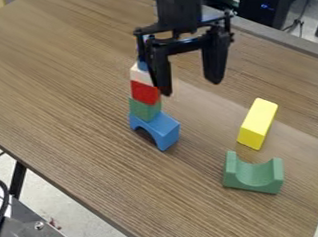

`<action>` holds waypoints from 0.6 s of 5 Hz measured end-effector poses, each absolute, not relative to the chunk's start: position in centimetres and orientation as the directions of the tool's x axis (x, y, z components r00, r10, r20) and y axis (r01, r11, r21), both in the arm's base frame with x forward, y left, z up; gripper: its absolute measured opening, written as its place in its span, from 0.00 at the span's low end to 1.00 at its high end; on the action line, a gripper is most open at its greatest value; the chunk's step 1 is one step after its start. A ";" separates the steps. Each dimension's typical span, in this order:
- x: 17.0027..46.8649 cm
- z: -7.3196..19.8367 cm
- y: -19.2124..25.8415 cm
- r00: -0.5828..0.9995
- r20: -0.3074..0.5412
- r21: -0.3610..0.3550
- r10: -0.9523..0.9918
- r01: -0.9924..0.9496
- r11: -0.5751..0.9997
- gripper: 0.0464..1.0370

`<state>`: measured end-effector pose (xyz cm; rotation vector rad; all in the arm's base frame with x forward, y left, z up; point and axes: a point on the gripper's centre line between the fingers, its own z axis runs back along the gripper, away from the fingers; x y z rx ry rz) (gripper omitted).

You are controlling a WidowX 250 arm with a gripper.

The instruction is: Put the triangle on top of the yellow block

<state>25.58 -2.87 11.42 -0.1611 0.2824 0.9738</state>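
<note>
Well, hand (191, 87) spread wide, partly hiding stacked blocks (145, 93)

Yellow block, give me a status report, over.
Gripper overhead, jaws apart, nothing between. Yellow block lying flat, top bare. Green curved block near it, apart. Block stack partly behind jaws; clearance unclear.

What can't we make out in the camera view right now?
- Blue piece topping the stack: mostly behind the gripper; shape unclear, can't tell if it's the triangle.
- White block: right side hidden by a gripper finger.
- Arm: upper part cut off by the top edge.
</note>
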 end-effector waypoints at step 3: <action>25.4 11.7 -2.7 0.534 -0.319 0.006 0.783 -0.825 0.565 0.96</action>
